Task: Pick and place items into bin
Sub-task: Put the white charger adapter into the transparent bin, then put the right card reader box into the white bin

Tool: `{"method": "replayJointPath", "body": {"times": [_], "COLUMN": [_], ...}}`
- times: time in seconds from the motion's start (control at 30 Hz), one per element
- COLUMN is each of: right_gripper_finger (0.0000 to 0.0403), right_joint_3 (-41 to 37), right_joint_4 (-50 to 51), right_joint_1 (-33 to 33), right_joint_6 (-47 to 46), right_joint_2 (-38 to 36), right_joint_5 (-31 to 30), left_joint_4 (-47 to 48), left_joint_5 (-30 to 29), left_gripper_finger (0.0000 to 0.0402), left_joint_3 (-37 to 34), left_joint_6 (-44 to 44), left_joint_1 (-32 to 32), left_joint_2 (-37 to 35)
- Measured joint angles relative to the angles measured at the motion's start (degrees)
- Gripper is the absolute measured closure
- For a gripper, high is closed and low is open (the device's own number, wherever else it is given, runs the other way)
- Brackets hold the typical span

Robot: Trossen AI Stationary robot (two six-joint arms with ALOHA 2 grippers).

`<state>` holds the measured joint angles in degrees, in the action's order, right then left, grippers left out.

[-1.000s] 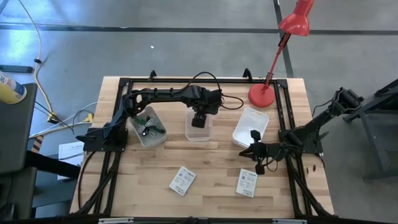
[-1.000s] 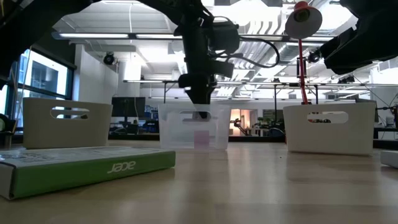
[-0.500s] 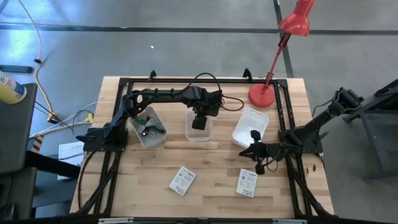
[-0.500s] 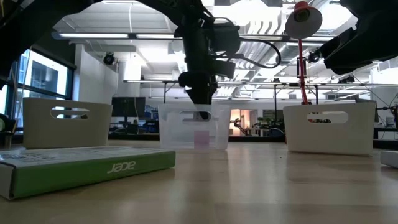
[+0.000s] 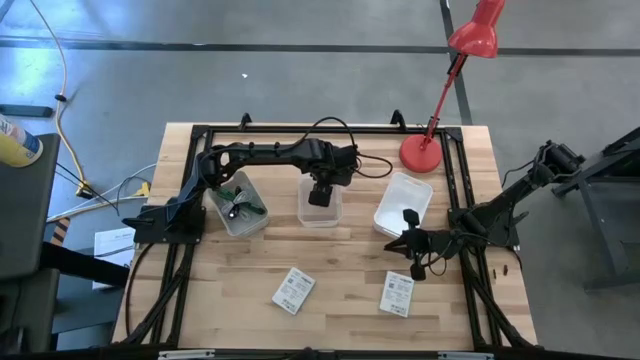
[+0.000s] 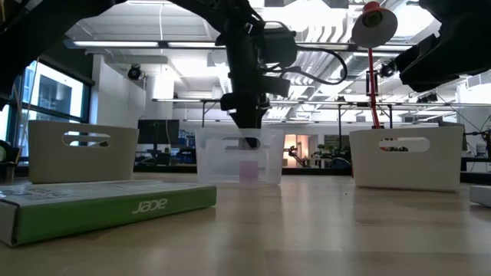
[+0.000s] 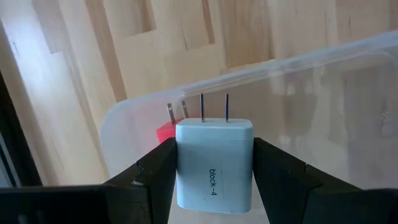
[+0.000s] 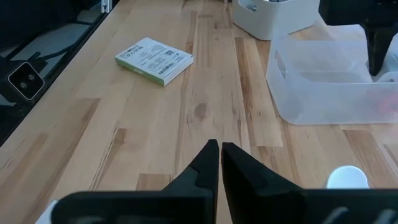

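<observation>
My left gripper (image 5: 320, 196) reaches down into the mouth of the clear bin (image 5: 320, 210) at the table's middle, shut on a white cube (image 7: 214, 165) that has two metal prongs and small print on its face. A pink cube (image 7: 165, 132) lies on the bin's floor below it and also shows in the low view (image 6: 248, 171). Two flat white printed packets (image 5: 293, 290) (image 5: 397, 293) lie on the near part of the table. My right gripper (image 8: 219, 147) waits shut above the table at the right (image 5: 402, 240), holding nothing. My left gripper pinches the white cube between its two fingers (image 7: 157, 167), one on each of two opposite side faces (image 7: 181, 163). The fingers come from above, pointing steeply down. The cube hangs with its prongs (image 7: 214, 107) pointing sideways, over the bin's floor.
A white bin (image 5: 238, 205) with small items stands left of the clear bin, and another white bin (image 5: 402, 205) right of it. A red desk lamp (image 5: 420, 152) stands at the far right. A green-edged packet (image 6: 107, 207) lies close to the low camera.
</observation>
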<state>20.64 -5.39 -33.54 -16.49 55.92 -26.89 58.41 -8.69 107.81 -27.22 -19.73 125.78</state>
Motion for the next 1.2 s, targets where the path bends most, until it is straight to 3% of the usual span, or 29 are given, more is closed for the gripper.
{"method": "replayJointPath", "body": {"times": [0.4, 0.8, 1.0, 1.2], "right_gripper_finger": [0.0391, 0.0391, 0.0391, 0.0391], "right_joint_3": [0.0, 0.0, 0.0, 0.0], "right_joint_4": [0.0, 0.0, 0.0, 0.0], "right_joint_1": [0.0, 0.0, 0.0, 0.0], "right_joint_6": [0.0, 0.4, 0.4, 1.1], "right_joint_2": [0.0, 0.0, 0.0, 0.0], "right_joint_5": [-1.3, -1.3, -1.3, -1.3], "left_joint_4": [0.0, 0.0, 2.1, 10.9], "left_joint_5": [-1.0, -1.0, 3.3, 7.5], "left_gripper_finger": [0.0222, 0.0121, 0.0106, 0.0113], "left_joint_3": [0.0, 0.0, 0.0, 0.8], "left_joint_6": [0.5, 0.0, -1.1, -2.4], "left_joint_1": [0.0, 0.4, 1.2, 2.2], "left_joint_2": [0.0, 0.0, 0.0, 0.0]}}
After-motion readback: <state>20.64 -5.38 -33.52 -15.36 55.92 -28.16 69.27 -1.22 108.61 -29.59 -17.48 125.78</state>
